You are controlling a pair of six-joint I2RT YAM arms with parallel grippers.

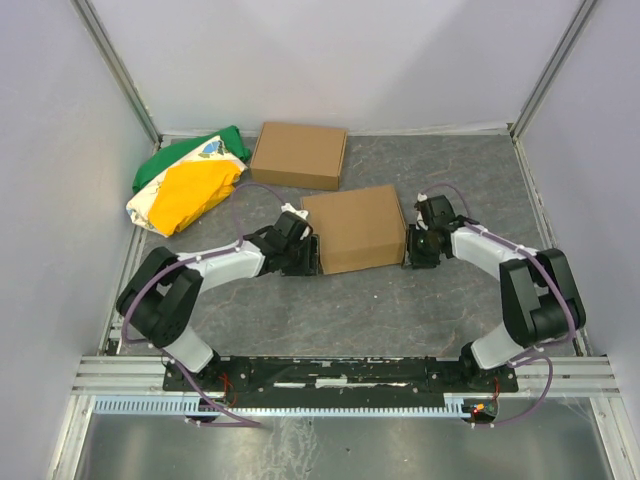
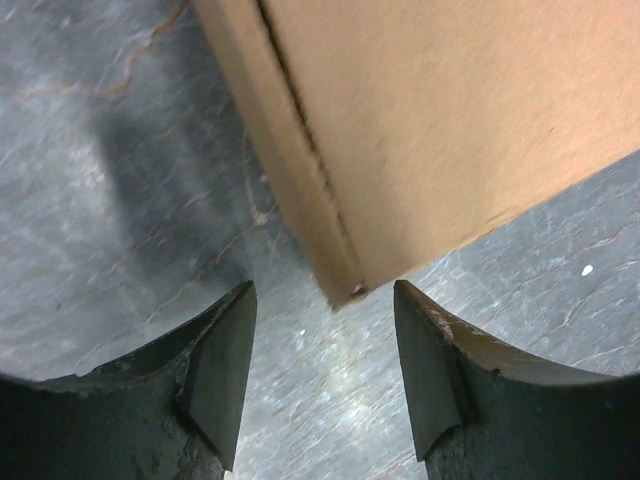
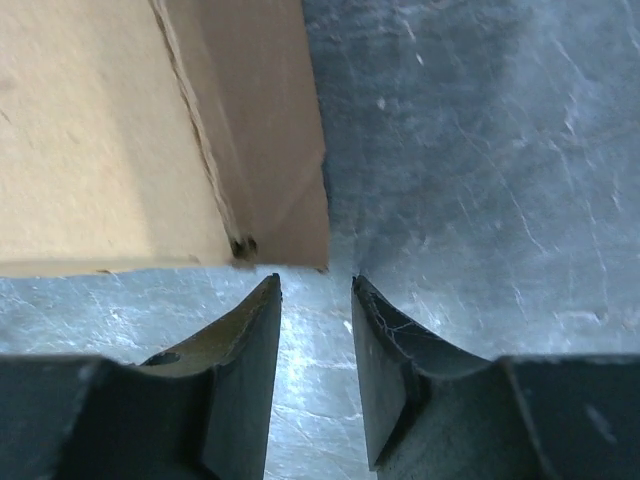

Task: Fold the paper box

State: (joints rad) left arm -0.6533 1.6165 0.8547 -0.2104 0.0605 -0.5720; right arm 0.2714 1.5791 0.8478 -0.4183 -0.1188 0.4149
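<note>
The paper box lies closed and flat in the middle of the table, a shallow brown cardboard box. My left gripper sits at its near-left corner, open; in the left wrist view that corner of the box ends just beyond the gripper, with nothing between the fingers. My right gripper is at the box's right side near the front corner. In the right wrist view the box stands just past the gripper, whose jaws keep a narrow gap with only table between them.
A second brown cardboard box lies behind the paper box, nearly touching it. A green, yellow and white bag rests at the back left. White walls with metal posts enclose the grey table.
</note>
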